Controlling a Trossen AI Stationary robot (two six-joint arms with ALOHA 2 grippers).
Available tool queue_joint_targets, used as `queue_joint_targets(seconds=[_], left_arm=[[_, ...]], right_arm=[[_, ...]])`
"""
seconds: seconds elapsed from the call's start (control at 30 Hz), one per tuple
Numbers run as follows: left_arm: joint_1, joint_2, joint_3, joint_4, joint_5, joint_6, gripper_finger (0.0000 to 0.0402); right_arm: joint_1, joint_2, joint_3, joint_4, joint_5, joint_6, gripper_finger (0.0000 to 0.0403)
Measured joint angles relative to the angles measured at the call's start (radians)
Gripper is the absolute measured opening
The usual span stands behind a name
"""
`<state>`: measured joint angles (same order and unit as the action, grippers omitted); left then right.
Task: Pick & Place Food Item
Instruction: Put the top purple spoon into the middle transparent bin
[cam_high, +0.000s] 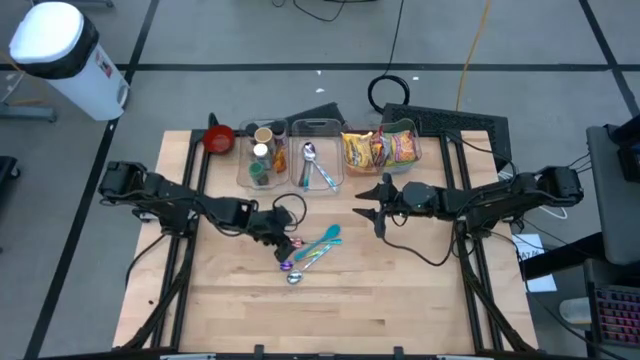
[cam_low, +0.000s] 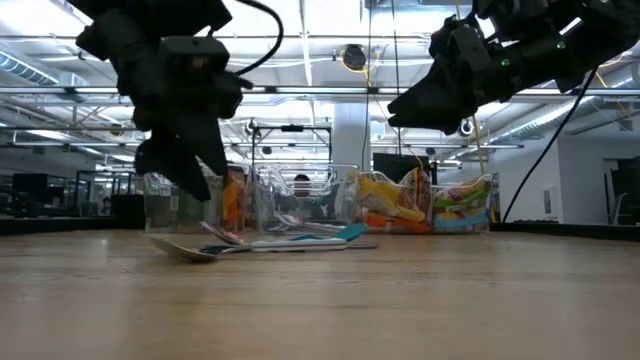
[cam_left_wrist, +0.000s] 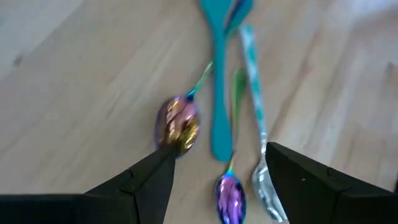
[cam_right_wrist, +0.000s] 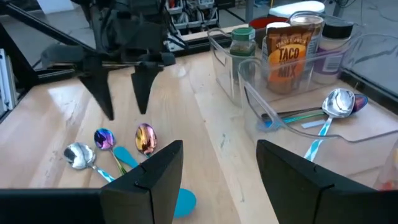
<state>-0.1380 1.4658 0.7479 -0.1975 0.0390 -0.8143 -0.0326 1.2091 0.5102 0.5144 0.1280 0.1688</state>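
Several spoons lie flat in a loose bunch on the wooden table: a teal one, an iridescent gold one, a small purple one and a silver one. My left gripper is open, points down and hovers just above their bowl ends, one finger on either side. My right gripper is open and empty, in the air above the table's middle right. Snack bags stand in a clear bin at the back.
Three clear bins stand along the far edge: spice jars, spoons and snack bags. A red bowl sits left of them. A taco seasoning packet stands in the spice bin. Bare wood lies toward the near edge.
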Motion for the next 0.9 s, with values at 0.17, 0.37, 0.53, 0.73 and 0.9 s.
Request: queue_joint_targets(seconds=[0.17, 0.37, 0.53, 0.73, 0.9], left_arm=[[0.006, 0.0, 0.0, -0.063, -0.076, -0.093, 0.0255], [0.017, 0.0, -0.048, -0.014, -0.073, -0.223, 0.0255], [0.021, 0.0, -0.097, -0.01, -0.066, -0.305, 0.0255], [0.033, 0.006, -0.124, 0.123, -0.048, -0.275, 0.0255], [0.033, 0.053, -0.124, 0.156, -0.013, -0.269, 0.0255]], right_arm=[[0.0, 0.0, 0.0, 0.015, -0.001, 0.027, 0.0196], [0.0, 0.0, 0.0, 0.019, -0.002, 0.029, 0.0196], [0.0, 0.0, 0.0, 0.019, -0.001, 0.029, 0.0196], [0.0, 0.0, 0.0, 0.027, 0.0, 0.029, 0.0196], [0.0, 0.0, 0.0, 0.029, 0.0, 0.029, 0.0196]])
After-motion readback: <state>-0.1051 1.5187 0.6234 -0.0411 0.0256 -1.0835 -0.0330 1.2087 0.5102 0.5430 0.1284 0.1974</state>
